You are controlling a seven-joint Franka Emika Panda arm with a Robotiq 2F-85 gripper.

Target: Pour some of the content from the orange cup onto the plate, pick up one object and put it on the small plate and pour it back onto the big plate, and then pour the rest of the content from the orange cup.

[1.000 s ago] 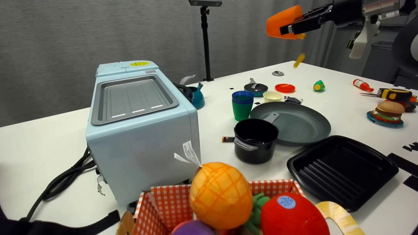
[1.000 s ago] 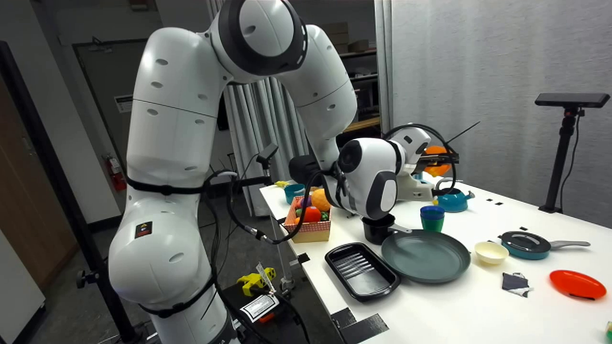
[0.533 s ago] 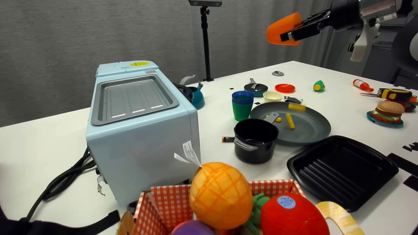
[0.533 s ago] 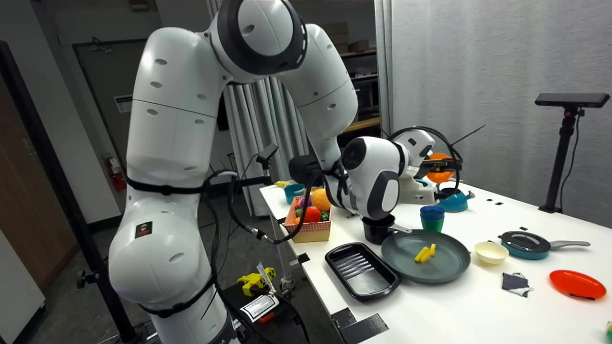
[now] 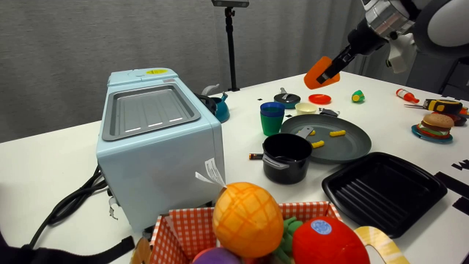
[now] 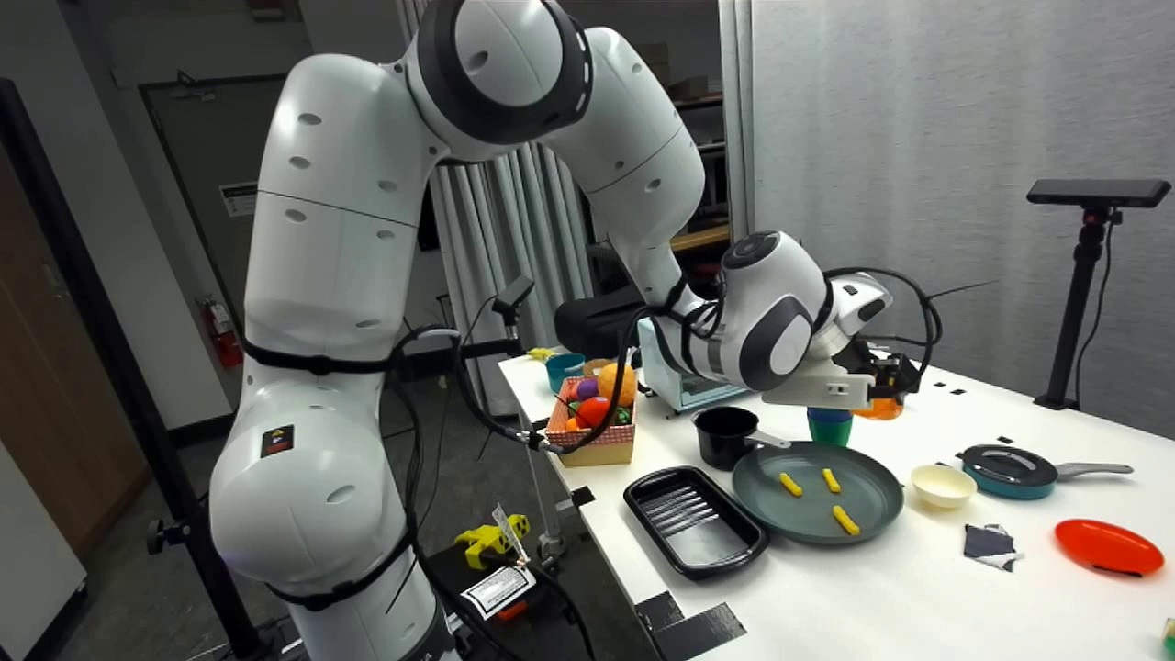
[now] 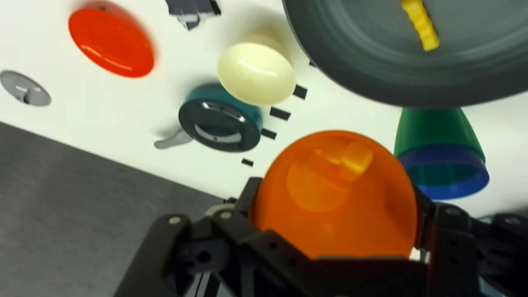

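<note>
Orange cup [image 7: 336, 206]: smooth, tapered | gripper [image 7: 338, 196]: clasping it | yellow sticks [image 7: 421, 25]: ridged, stubby

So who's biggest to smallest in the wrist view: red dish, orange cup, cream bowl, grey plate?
Grey plate, partly cut off
Orange cup, helped by being close
Red dish and cream bowl: too alike to rank

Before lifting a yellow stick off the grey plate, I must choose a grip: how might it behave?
Small and slender, the yellow stick is probably light. Its ridged sides may resist rolling. Pushed, it could slide across the smooth-looking grey plate.
</note>
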